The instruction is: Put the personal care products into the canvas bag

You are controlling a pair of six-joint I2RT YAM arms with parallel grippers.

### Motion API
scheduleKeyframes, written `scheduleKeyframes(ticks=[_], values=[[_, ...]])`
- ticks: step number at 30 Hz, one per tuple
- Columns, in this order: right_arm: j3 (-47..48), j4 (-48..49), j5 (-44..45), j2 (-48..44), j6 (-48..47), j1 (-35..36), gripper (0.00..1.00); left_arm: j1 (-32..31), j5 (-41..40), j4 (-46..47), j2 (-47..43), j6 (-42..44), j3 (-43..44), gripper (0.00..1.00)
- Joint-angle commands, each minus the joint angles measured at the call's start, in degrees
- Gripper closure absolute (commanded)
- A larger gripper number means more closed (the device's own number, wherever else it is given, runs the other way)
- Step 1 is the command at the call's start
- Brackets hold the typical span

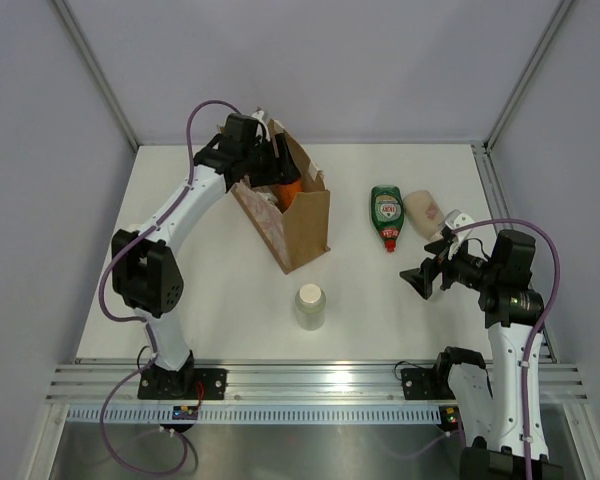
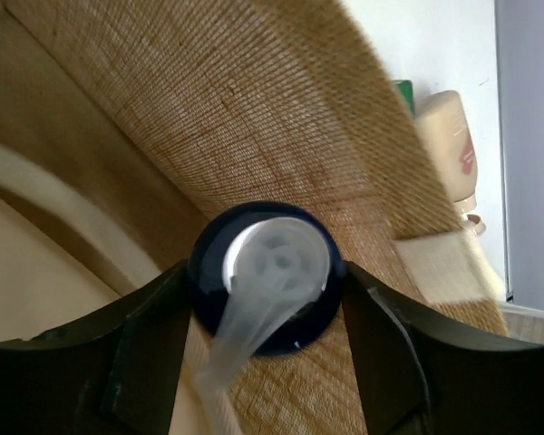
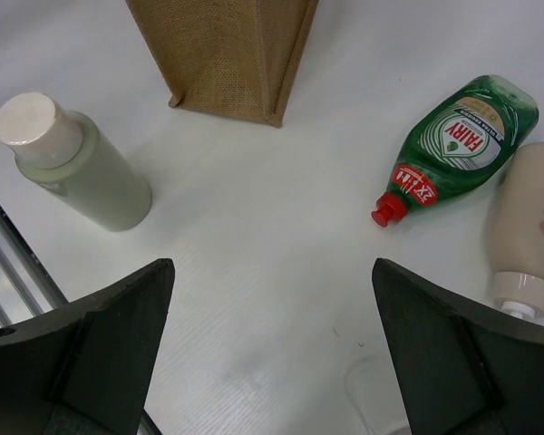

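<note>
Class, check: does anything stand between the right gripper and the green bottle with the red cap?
Nothing visible does. Only bare table separates the open right gripper from the green bottle. The peach bottle lies beside it, not between.

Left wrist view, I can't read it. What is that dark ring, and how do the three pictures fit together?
A left arm and a right arm stand at the near edge of a table. The top view looks down on both. Each wrist view looks along that arm's own end effector. The dark ring is the blue cap of the orange bottle, being released by the left end effector in the canvas bag opening. The right end effector is open, holding nothing. On the table lie a green bottle and a peach bottle; a cream cylinder stands upright.
</note>
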Motion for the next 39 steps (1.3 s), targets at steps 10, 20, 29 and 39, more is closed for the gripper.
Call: scheduleKeyframes(ticks=[10,20,29,39], values=[[4.11,1.77,5.44,6.73,6.05,-0.38,0.01,-0.13,2.88,4.56,0.22,4.83,6.46,0.15],[17.28,2.83,22.07,23.34,20.38,0.23,0.05,0.05,-5.03,8.59,-21.74,15.47,-0.37,0.01],[31.6,0.81,39.02,42.67,28.47,16.92,0.0,0.05,-8.82,14.93,-52.85,18.54,-35.05,0.01],[36.81,1.34,53.1,56.03,34.1,24.31,0.0,0.05,-10.04,9.58,-74.32,22.42,-58.12,0.01]])
